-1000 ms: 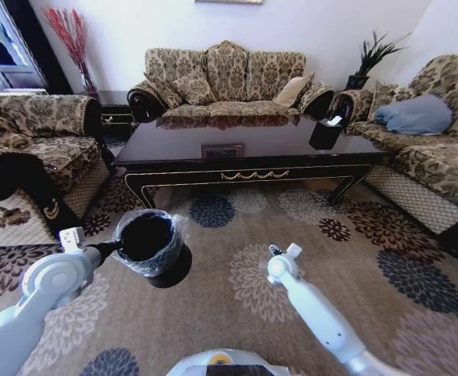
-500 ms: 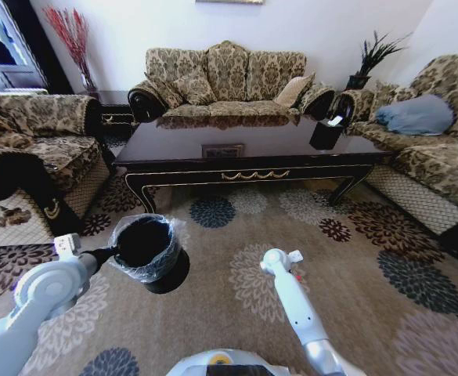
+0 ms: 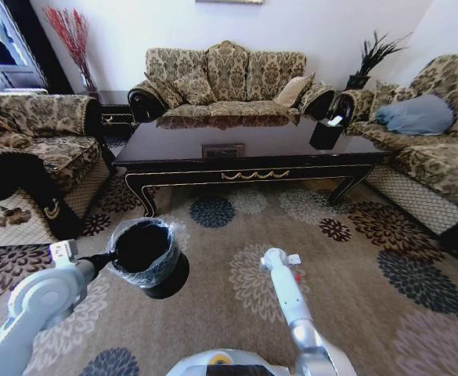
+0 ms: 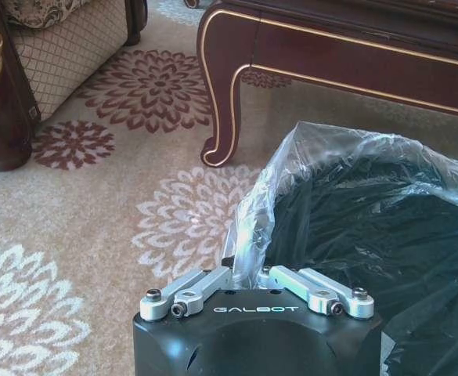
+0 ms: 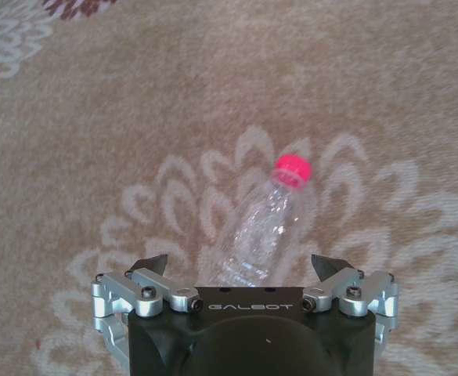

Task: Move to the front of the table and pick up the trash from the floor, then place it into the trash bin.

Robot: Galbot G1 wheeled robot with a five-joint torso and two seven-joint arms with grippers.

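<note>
Hovering wide open over the bottle (image 5: 261, 227), the right gripper (image 5: 244, 270) must descend and close; the left gripper (image 4: 248, 270) pinches the bin (image 3: 145, 249) rim.

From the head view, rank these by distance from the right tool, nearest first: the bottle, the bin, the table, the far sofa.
1. The bottle, lying on the rug right under the open right tool.
2. The bin, held off to its left by the left tool.
3. The table, straight ahead across the rug.
4. The far sofa, behind the table against the wall.
</note>
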